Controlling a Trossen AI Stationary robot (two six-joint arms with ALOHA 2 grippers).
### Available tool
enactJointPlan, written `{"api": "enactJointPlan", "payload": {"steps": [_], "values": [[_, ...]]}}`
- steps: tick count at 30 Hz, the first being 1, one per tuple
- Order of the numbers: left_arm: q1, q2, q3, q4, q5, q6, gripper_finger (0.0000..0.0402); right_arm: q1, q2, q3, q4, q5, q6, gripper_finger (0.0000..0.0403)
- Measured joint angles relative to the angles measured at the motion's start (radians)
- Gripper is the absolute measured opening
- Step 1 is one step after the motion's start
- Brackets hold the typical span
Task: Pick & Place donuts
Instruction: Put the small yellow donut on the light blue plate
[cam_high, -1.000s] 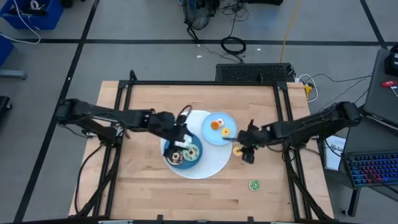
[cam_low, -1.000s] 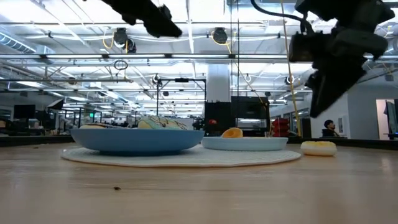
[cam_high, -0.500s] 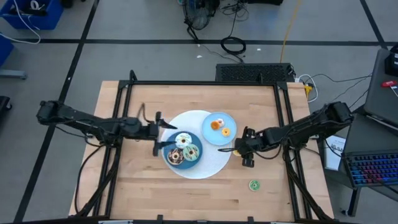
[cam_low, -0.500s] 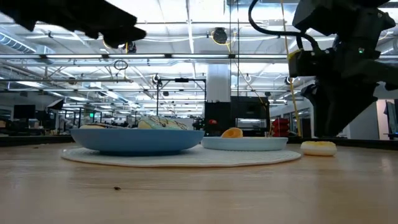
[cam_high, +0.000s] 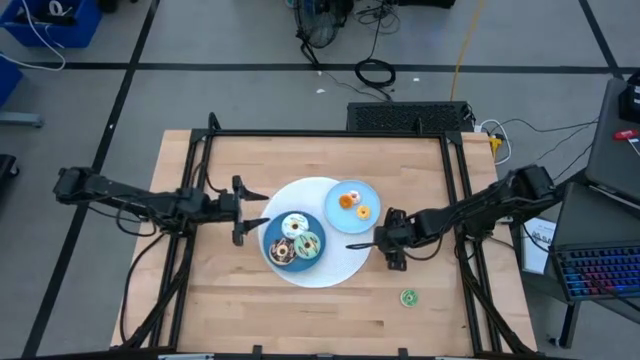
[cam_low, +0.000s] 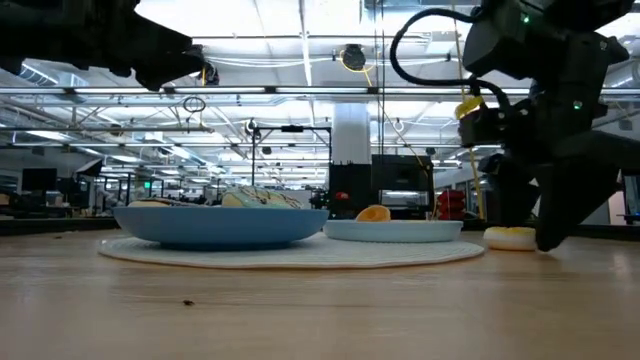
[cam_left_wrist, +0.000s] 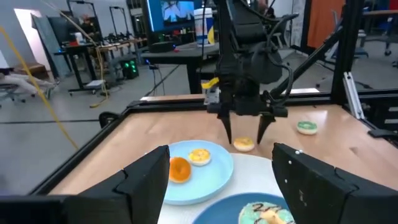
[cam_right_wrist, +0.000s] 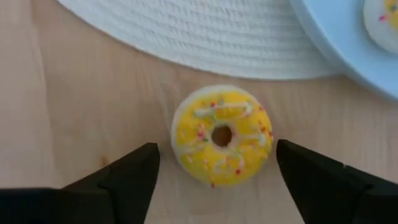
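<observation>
Right gripper (cam_right_wrist: 214, 177) down low at the table (cam_high: 400, 180), fingers wide open on both sides of a little yellow donut (cam_right_wrist: 221, 135), not squeezing. Donut flat on the wood just beside the white mat (cam_right_wrist: 205, 37). Left gripper (cam_left_wrist: 221, 180) open too, near the dark blue plate (cam_high: 272, 236).

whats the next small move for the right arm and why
Probably lower the right tool a little and close on the yellow donut. Its fingers stand open on either side of the donut, which lies on bare wood just off the white mat, not on the light blue plate. The left tool waits beside the dark blue plate.
</observation>
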Motion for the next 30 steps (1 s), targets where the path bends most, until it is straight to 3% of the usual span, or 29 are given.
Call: {"api": "enactJointPlan", "payload": {"steps": [8, 30], "values": [[0.001, -0.079, -0.055, -0.002, -0.015, 0.002, 0.0278, -0.013, 0.031, 0.0, 0.082, -0.001, 0.002, 0.0317], [0.002, -0.071, -0.057, 0.0, -0.007, 0.005, 0.0287, -0.017, 0.018, 0.0, 0.077, 0.002, 0.001, 0.0204]]}}
